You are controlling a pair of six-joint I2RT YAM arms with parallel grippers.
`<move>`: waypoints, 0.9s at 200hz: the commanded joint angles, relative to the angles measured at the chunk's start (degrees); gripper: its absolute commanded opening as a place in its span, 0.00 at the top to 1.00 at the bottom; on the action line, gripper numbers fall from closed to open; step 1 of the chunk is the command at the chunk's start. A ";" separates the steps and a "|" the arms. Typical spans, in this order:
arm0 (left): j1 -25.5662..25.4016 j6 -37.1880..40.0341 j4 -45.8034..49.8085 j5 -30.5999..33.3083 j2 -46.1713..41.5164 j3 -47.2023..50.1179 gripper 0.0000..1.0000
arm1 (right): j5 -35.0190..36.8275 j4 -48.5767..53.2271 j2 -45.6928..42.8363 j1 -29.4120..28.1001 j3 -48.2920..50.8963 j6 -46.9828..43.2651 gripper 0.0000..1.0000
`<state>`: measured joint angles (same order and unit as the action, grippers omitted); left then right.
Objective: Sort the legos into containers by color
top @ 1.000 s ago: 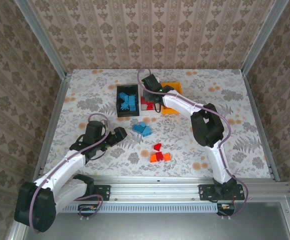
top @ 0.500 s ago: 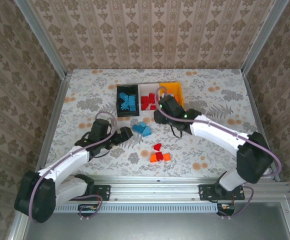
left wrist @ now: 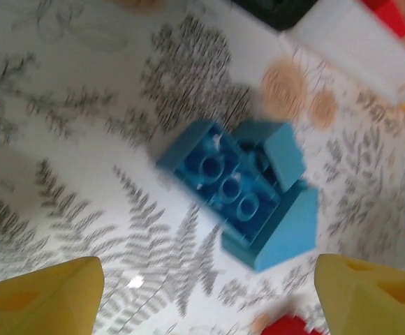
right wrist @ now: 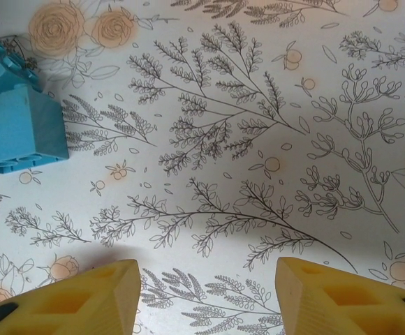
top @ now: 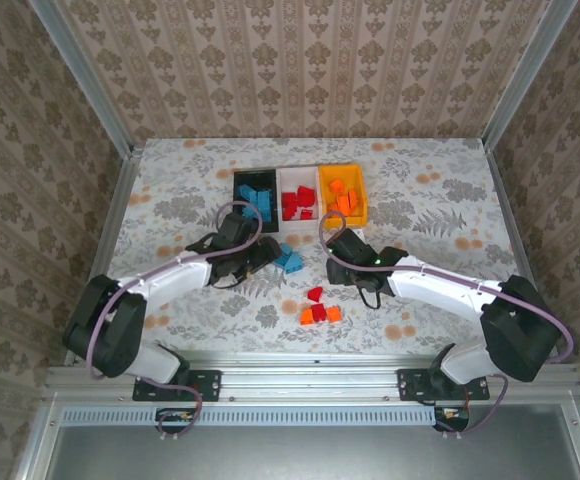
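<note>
- Hovering just left of the loose blue bricks [top: 288,260], the left gripper [top: 264,254] had its yellow fingers [left wrist: 42,293] spread wide and empty.
- The left wrist view showed the blue bricks' round studs, blurred, with the white bin [left wrist: 356,49] beyond.
- The right gripper [top: 338,246], just right of the blue bricks, was likewise spread and empty.
- From overhead, the black bin [top: 238,190] and orange bin [top: 361,195] lay behind the blue bricks, and the red and orange bricks [top: 318,310] lay nearer.

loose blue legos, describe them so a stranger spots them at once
Start at the black bin, left end of the row at the far side of the table. Just in front of it lies a clump of loose blue legos, light blue, unlike the red and orange clump nearer still.
</note>
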<state>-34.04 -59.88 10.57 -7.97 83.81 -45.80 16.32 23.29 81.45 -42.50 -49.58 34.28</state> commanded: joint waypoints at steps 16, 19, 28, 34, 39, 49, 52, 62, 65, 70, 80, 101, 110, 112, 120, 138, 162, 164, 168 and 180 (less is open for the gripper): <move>1.19 -11.39 7.85 2.22 6.68 -8.58 0.39 | 2.29 -1.57 -5.14 1.83 2.57 -0.97 0.45; 1.32 -12.10 8.44 1.81 7.31 -9.10 0.42 | 2.24 -1.79 -5.51 2.03 2.89 -0.93 0.45; 1.67 -14.60 9.55 0.74 8.94 -10.15 0.46 | 1.98 -2.24 -6.72 2.62 3.90 -0.97 0.45; 1.78 -16.51 9.95 0.00 9.59 -10.36 0.47 | 1.77 -2.44 -7.49 2.96 4.33 -0.97 0.45; 1.72 -17.60 9.88 -0.40 9.92 -10.45 0.46 | 1.77 -2.66 -8.20 3.24 4.91 -1.05 0.44; 1.31 -19.73 10.86 -0.16 9.89 -10.80 0.44 | 1.64 -2.91 -9.61 3.81 6.12 -1.26 0.44; 1.22 -20.30 11.36 0.06 9.83 -10.90 0.44 | 1.65 -2.98 -10.09 4.01 6.40 -1.32 0.44; 0.78 -21.62 13.04 1.49 9.09 -11.61 0.41 | 1.69 -3.29 -11.56 4.62 7.68 -1.53 0.44; 0.60 -22.18 13.82 2.11 8.87 -11.85 0.39 | 1.58 -3.41 -11.99 4.88 8.01 -1.54 0.44; 0.42 -22.88 15.42 2.87 8.54 -12.36 0.37 | 1.31 -3.69 -12.62 5.32 8.69 -1.60 0.44; 0.22 -24.05 17.31 3.74 8.37 -13.41 0.33 | 0.54 -4.24 -14.01 6.45 9.93 -1.80 0.44; -0.06 -26.16 20.57 4.09 10.51 -16.55 0.23 | -0.59 -5.00 -16.49 8.40 12.00 -2.17 0.43; 0.01 -26.46 22.02 3.09 12.37 -18.20 0.22 | -0.88 -5.16 -17.67 8.93 12.72 -2.36 0.43; 0.02 -26.50 22.30 2.81 12.74 -18.74 0.22 | -0.92 -5.15 -17.98 9.08 12.86 -2.44 0.43; 0.03 -26.84 23.26 1.74 14.69 -20.20 0.22 | -1.02 -5.18 -18.97 9.44 13.46 -2.63 0.43; -0.19 -28.04 23.82 1.07 17.64 -22.37 0.23 | -1.18 -5.09 -21.35 10.38 14.76 -3.07 0.42; -0.94 -30.50 24.01 2.36 19.04 -23.35 0.23 | -1.55 -4.75 -24.35 11.52 16.41 -3.22 0.42; -0.94 -30.61 24.14 2.50 19.07 -23.47 0.23 | -1.62 -4.77 -24.57 11.66 16.50 -3.20 0.42; -0.94 -30.77 24.34 2.73 19.02 -23.63 0.23 | -1.77 -4.79 -24.97 11.86 16.83 -3.22 0.42; -0.94 -31.42 24.66 3.34 18.89 -23.89 0.23 | -1.98 -4.67 -26.21 12.54 17.56 -3.42 0.42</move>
<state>-34.50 -87.11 31.40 -6.11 102.89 -67.92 15.49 19.38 57.87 -31.14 -33.76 31.88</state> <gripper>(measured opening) 0.768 0.580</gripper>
